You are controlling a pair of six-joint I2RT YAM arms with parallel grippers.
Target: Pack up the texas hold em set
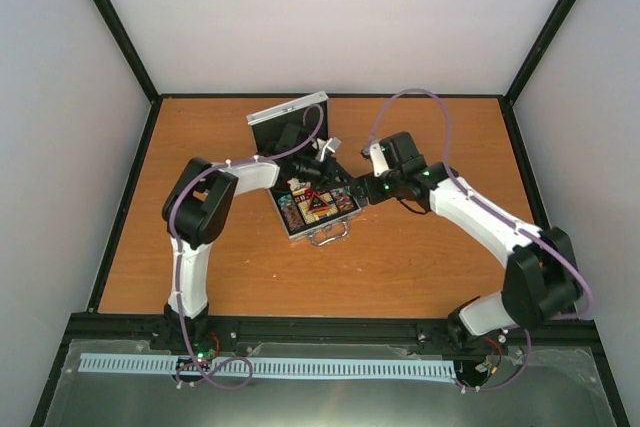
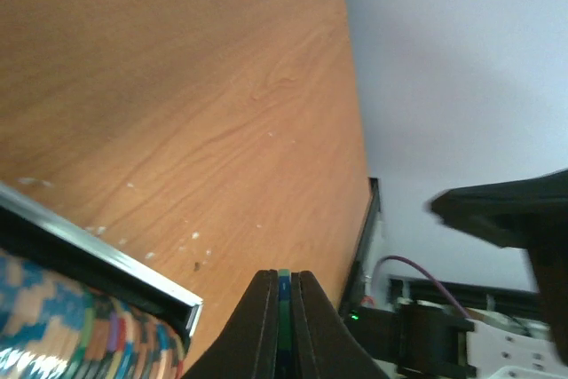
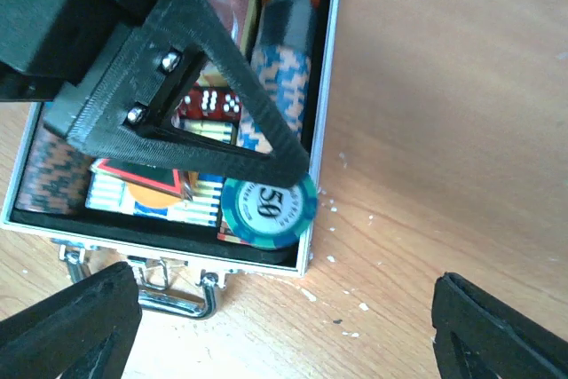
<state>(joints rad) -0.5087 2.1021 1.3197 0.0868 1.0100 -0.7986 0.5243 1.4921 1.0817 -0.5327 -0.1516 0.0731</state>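
your silver case point(image 1: 300, 230) is sitting open on the wooden worktop point(image 1: 420, 257), its lid point(image 1: 288, 117) standing up on the far side and its metal handle point(image 3: 177, 295) facing the arm bases. your left jaws are hanging over the case's near right corner, pinched shut on a teal chip point(image 3: 269, 209) marked 50, its edge showing between the fingers point(image 2: 257, 326). inside the case, chip stacks point(image 3: 282, 68) are lying along the right wall, with red dice point(image 3: 213, 104) and a triangular button point(image 1: 318, 208) beside them. your right jaws are hovering just off the case's right edge, spread wide and holding nothing
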